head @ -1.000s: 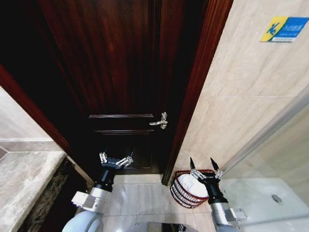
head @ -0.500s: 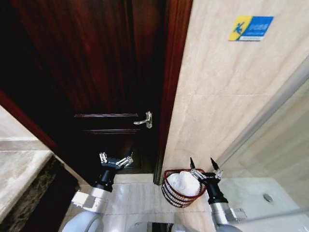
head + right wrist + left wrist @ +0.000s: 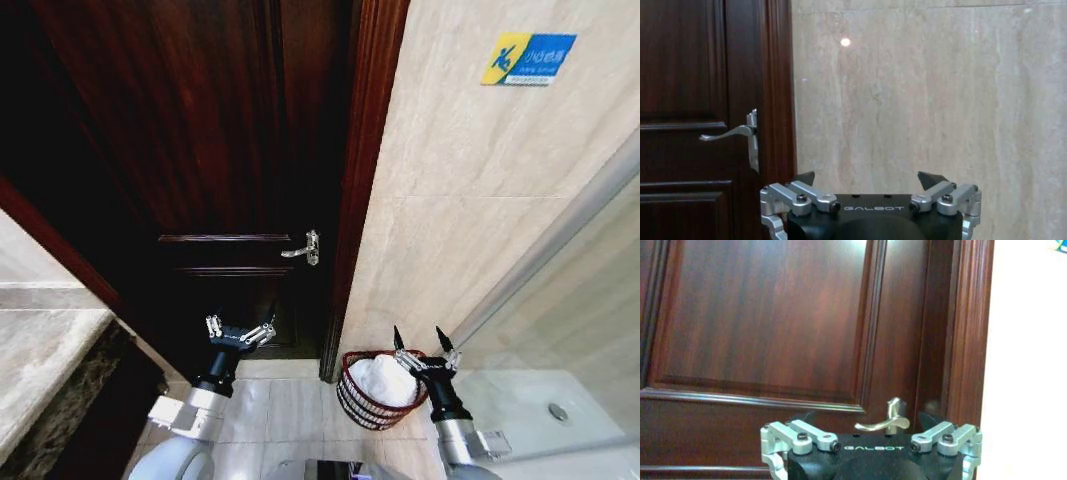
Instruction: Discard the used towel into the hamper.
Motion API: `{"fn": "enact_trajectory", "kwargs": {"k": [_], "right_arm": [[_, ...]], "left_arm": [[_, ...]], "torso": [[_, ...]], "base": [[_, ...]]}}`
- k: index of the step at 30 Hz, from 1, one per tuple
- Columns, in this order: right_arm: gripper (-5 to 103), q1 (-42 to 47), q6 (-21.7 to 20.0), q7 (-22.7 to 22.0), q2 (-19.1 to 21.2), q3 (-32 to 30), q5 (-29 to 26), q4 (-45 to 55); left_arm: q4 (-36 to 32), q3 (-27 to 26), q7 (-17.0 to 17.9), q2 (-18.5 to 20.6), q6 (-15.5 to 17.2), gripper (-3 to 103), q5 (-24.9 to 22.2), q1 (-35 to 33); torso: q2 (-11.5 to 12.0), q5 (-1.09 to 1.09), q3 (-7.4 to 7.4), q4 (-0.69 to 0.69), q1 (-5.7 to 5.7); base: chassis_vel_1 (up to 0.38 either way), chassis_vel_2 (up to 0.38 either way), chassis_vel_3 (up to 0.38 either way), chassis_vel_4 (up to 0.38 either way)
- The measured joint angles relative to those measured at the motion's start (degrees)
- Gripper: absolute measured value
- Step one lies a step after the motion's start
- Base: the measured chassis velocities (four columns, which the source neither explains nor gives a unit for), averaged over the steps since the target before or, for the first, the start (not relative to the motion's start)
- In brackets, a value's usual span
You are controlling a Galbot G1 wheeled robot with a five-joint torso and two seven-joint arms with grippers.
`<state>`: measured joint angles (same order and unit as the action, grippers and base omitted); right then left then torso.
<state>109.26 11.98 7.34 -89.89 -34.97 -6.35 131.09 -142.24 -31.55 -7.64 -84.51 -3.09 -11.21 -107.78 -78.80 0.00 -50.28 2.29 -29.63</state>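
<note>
The hamper [image 3: 356, 408], a small reddish-brown ribbed basket, stands on the floor by the door frame, against the tiled wall. A white towel [image 3: 380, 381] lies bunched inside it. My right gripper [image 3: 417, 338] hovers open just right of the hamper's rim, its dark fingertips pointing at the wall; in the right wrist view this gripper [image 3: 868, 176] faces bare tile. To the left, my left gripper [image 3: 240, 330] is open and empty in front of the dark door. In the left wrist view that gripper [image 3: 867, 418] faces the door panel.
A dark wooden door with a silver lever handle [image 3: 303, 249] fills the left half. A stone counter [image 3: 40, 360] runs along the far left. A glass partition and a shower floor with a drain [image 3: 558, 412] lie right. A blue-yellow sign [image 3: 528, 58] hangs high.
The whole picture has shifted, so the camera turned right and then slightly back. Both arms hold the same pose, and the towel stays in the hamper.
</note>
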Motion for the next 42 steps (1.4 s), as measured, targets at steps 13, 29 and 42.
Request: {"fn": "enact_trajectory", "kwargs": {"k": [13, 29, 42], "right_arm": [[100, 0.0, 0.0, 0.0, 0.0, 0.0, 0.0, 0.0], [100, 0.0, 0.0, 0.0, 0.0, 0.0, 0.0, 0.0], [100, 0.0, 0.0, 0.0, 0.0, 0.0, 0.0, 0.0]], "left_arm": [[0.0, 0.0, 0.0, 0.0, 0.0, 100, 0.0, 0.0], [0.0, 0.0, 0.0, 0.0, 0.0, 100, 0.0, 0.0], [0.0, 0.0, 0.0, 0.0, 0.0, 100, 0.0, 0.0]], "torso": [[0.0, 0.0, 0.01, -0.01, 0.01], [0.0, 0.02, 0.02, 0.0, 0.02], [0.0, -0.02, 0.02, -0.01, 0.02]], "base": [[0.0, 0.0, 0.0, 0.0], [-0.054, -0.057, 0.056, 0.05], [-0.003, -0.006, 0.011, 0.008]]}}
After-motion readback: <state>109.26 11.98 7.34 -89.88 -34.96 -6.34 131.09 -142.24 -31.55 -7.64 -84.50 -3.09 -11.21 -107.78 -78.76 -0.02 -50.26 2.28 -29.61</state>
